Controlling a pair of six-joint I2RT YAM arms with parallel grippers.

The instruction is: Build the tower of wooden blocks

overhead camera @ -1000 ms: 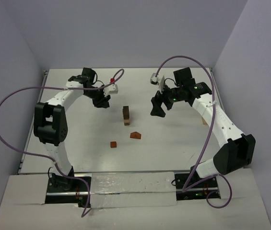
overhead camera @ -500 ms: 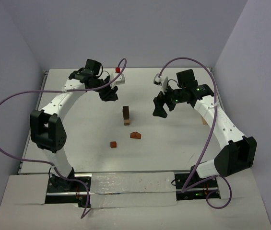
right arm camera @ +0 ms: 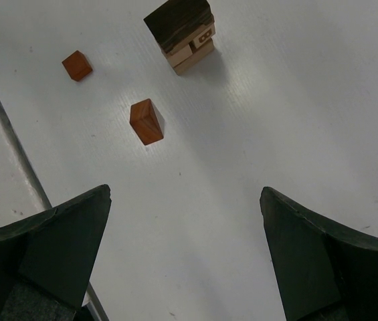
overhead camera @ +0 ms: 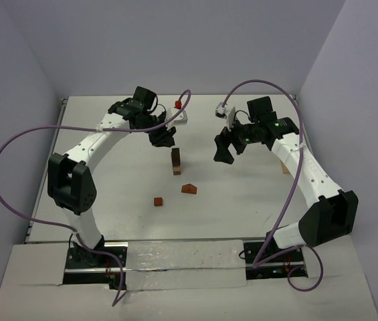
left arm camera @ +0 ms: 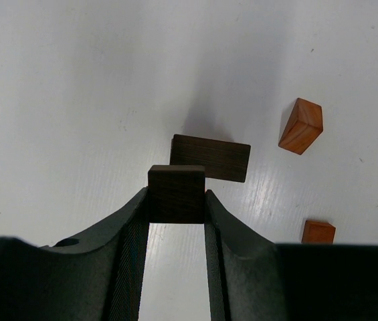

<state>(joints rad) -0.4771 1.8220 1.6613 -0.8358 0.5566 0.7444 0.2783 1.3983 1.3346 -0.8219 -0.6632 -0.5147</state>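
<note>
The wood block tower (overhead camera: pixel 176 161) stands mid-table, a narrow stack with a dark block on top; it also shows in the right wrist view (right arm camera: pixel 183 33) and from above in the left wrist view (left arm camera: pixel 210 158). My left gripper (overhead camera: pixel 164 138) hangs just behind and left of the tower, shut on a dark brown block (left arm camera: pixel 176 194). My right gripper (overhead camera: pixel 224 150) is open and empty, to the right of the tower. A reddish wedge block (overhead camera: pixel 189 189) and a small reddish cube (overhead camera: pixel 158 201) lie on the table in front of the tower.
A light-tan wooden piece (overhead camera: pixel 284 165) shows at the right, partly hidden by the right arm. Purple cables loop from both arms. Walls close in the table at the back and sides.
My left gripper has moved right, toward the tower, carrying the dark block. My right gripper has shifted slightly right and stayed open.
</note>
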